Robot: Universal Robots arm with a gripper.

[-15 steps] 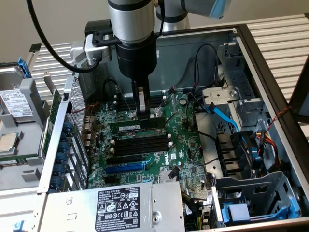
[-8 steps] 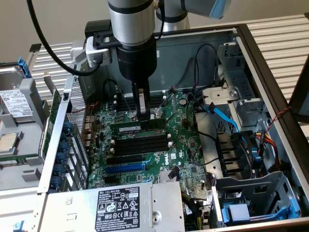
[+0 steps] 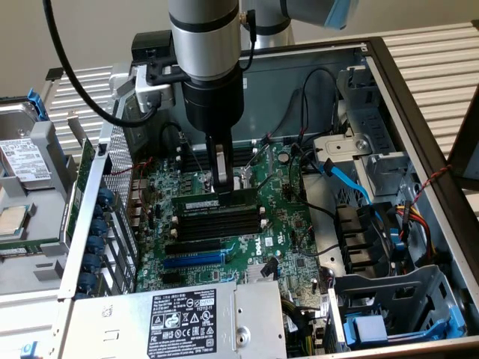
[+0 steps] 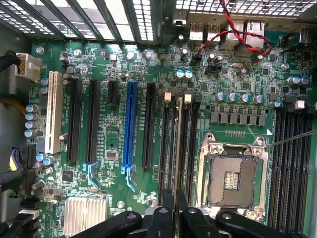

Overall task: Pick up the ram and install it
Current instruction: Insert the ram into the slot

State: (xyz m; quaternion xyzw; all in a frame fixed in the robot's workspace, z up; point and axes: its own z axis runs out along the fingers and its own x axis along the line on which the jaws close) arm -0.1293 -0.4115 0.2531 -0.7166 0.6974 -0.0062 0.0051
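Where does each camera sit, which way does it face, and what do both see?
Exterior view: above the open grey metal case, looking down at the green motherboard; the silver-and-black arm shows.
Wrist view: on the wrist, facing straight down at it; black jaws show.
Both: thin dark-green ram strip gripped, long blue slot.

Plain beige wall (image 3: 97,30) behind; pale slatted worktop (image 3: 441,52) at both sides; soft, even light
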